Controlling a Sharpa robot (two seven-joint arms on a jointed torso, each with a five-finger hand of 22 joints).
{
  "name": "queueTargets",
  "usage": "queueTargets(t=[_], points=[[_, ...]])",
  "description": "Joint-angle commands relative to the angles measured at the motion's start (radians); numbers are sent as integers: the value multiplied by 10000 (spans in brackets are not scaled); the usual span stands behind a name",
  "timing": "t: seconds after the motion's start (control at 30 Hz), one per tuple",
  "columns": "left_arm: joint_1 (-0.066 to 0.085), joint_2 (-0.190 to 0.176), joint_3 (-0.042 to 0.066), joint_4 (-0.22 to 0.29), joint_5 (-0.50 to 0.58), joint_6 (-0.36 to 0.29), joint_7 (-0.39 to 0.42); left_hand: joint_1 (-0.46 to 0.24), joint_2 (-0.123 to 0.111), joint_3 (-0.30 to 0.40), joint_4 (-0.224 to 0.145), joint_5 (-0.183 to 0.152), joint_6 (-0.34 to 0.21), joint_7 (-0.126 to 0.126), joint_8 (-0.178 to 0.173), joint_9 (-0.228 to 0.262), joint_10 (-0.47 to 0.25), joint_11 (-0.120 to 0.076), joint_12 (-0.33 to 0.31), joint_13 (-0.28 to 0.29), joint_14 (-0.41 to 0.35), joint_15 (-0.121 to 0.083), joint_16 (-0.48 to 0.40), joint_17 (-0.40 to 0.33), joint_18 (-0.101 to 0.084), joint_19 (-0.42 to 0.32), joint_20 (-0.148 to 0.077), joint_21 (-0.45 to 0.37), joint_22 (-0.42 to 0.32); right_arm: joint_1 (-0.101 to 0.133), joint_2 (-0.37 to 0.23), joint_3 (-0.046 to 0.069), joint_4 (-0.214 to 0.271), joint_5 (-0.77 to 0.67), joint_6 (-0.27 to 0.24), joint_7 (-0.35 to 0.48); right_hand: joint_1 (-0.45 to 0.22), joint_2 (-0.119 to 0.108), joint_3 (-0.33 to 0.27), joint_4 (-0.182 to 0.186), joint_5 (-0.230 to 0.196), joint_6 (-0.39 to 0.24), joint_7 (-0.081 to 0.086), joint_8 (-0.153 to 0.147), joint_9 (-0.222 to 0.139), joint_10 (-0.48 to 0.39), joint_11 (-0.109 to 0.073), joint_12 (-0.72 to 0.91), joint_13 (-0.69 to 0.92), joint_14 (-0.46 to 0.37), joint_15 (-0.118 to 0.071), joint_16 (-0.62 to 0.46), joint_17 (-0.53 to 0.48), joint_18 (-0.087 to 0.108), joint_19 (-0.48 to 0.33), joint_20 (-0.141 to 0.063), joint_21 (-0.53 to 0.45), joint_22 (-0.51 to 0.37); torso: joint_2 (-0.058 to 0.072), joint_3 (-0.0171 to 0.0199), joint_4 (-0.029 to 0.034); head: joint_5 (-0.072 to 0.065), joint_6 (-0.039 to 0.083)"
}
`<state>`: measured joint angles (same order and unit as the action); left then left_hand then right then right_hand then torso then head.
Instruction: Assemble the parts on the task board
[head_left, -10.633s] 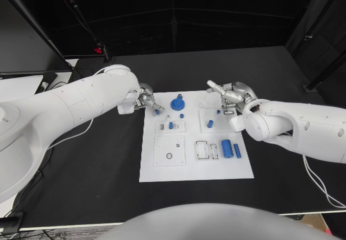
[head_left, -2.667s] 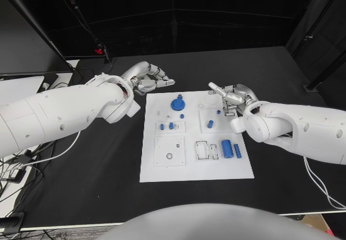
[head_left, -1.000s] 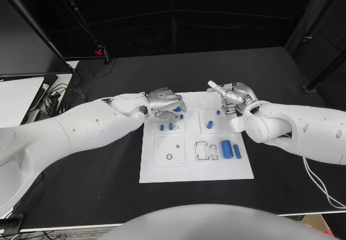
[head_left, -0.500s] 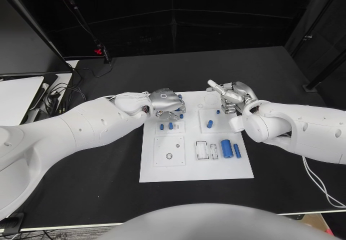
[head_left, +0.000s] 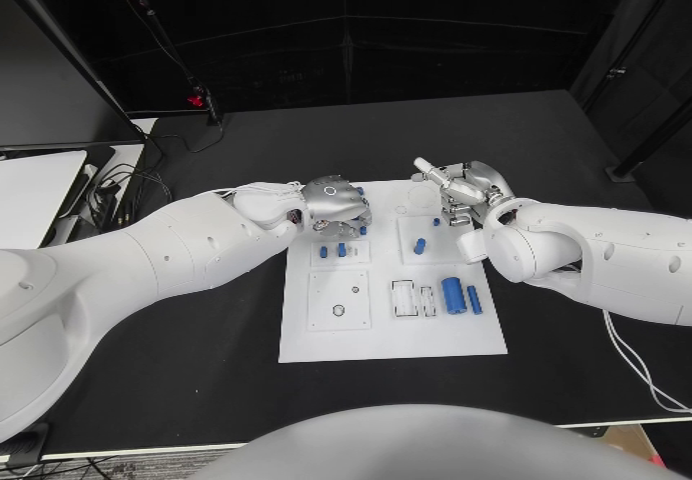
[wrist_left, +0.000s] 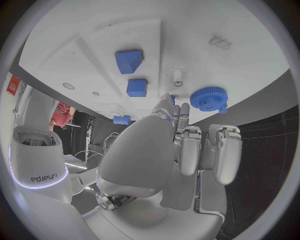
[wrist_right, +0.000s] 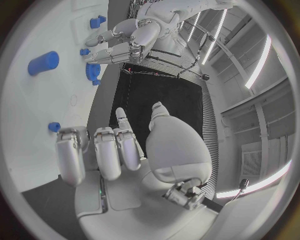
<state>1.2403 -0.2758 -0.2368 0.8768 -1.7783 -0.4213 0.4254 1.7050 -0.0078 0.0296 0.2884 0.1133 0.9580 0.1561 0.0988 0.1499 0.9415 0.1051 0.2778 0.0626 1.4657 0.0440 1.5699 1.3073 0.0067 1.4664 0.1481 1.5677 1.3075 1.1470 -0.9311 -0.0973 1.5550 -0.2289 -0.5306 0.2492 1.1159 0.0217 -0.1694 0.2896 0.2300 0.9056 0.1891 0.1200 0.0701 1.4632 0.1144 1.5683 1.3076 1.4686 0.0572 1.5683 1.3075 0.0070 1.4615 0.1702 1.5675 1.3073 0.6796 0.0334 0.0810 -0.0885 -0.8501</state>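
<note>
The left robot hand (head_left: 335, 203) hovers over the far end of the task board (head_left: 392, 342), fingers apart and holding nothing, just beside the blue gear (wrist_left: 209, 98). The right robot hand (head_left: 459, 187) also holds nothing, its fingers loosely spread. The gear looks light, rigid plastic, likely slippery; pinching its toothed rim seems surest.

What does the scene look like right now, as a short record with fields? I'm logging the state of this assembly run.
task board: white plate in the middle of the black table
left robot hand: over the board's far left part, near the blue gear, holding nothing
right robot hand: at the board's far right corner, holding nothing
loose parts: blue cylinder, small blue blocks
</note>
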Motion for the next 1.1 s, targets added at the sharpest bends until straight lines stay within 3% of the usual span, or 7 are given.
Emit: queueTargets(t=[0.03,1.1], points=[[5,51,10,-42,-102,72,-58,80,-9,66,11,40,59,-15,-36,-11,60,17,-57,-12,1051,32,9,2635,-67,1044,-46,31,2633,12,13,4,13,19,61,50,35,94,-69,12,51,15,14,37,-9,1076,44,25,2632,1022,47,25,2633,-70,1093,4,33,2635,3,0,-1,-1,-1],[-17,242,11,-326,-102,609,107,-167,18,403,29,-48,204,-43,-99,-153,211,-16,-261,-22,1051,18,9,2635,-67,1044,-38,31,2633,13,38,5,31,19,-16,20,45,115,-79,8,72,23,13,45,-8,1076,43,25,2632,1022,47,25,2633,-70,1093,4,33,2635,5,0,-6,-50,-18]])
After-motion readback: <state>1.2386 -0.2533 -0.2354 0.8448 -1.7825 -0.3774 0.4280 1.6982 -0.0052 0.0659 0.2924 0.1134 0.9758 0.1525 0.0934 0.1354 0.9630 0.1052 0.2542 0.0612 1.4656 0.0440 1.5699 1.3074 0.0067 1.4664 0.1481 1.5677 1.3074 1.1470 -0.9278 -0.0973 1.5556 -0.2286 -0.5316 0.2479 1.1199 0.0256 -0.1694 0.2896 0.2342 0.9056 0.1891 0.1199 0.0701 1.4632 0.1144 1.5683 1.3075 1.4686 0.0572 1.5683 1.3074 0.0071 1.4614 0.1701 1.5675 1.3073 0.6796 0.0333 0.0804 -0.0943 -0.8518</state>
